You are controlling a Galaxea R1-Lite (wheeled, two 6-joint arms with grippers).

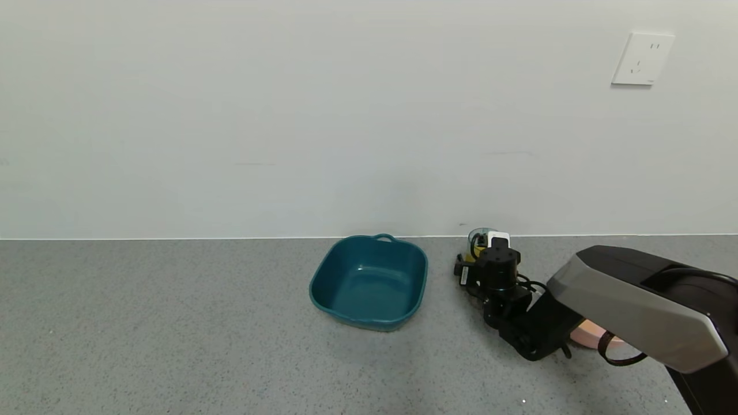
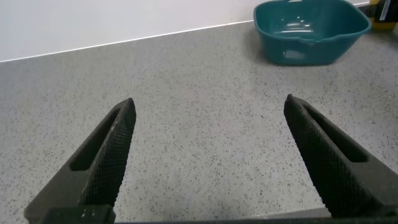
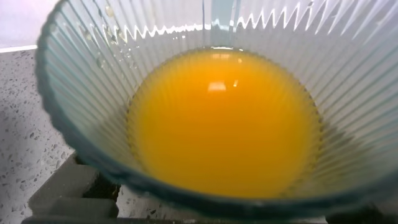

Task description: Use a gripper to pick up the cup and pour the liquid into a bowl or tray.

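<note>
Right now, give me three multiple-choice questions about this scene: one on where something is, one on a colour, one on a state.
1. Where does the cup stand relative to the tray?
A. On the robot's right of it
B. Inside it
C. On the robot's left of it

2. What colour is the liquid in the cup?
A. Clear
B. Orange-yellow
C. Green

3. What does the tray hold?
A. Orange liquid
B. A cup
C. Nothing visible

Answers:
1 A: the head view shows the cup beside the right end effector, right of the tray.
2 B: the right wrist view looks straight into it.
3 C: its teal floor shows bare.
</note>
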